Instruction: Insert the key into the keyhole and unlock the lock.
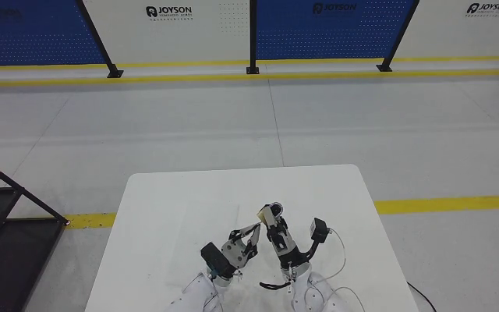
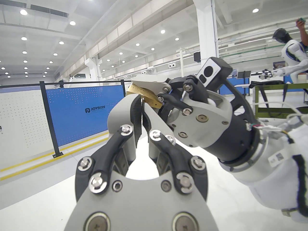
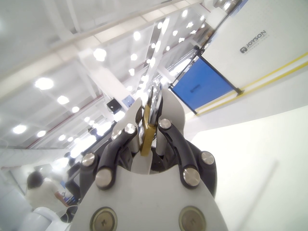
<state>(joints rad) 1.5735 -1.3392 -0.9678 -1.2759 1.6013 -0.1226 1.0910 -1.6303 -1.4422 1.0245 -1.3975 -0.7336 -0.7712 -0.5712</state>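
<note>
My right gripper [image 1: 272, 215] is raised above the white table [image 1: 179, 210], shut on a brass padlock [image 3: 147, 133] whose silver shackle [image 3: 155, 97] sticks out past the fingertips. From the left wrist view the padlock [image 2: 142, 93] lies clamped under the right gripper's white finger [image 2: 149, 82]. My left gripper [image 2: 142, 100] sits just to the left of it in the top view [image 1: 246, 234], tips against the padlock's end. Its pads are pressed together on a thin sliver that looks like the key [image 2: 143, 102], mostly hidden.
Both arms are over the table's near middle, with bare tabletop around them. A black rack [image 1: 23, 234] stands off the table's left edge. A blue and white fence [image 1: 249, 31] runs along the far floor.
</note>
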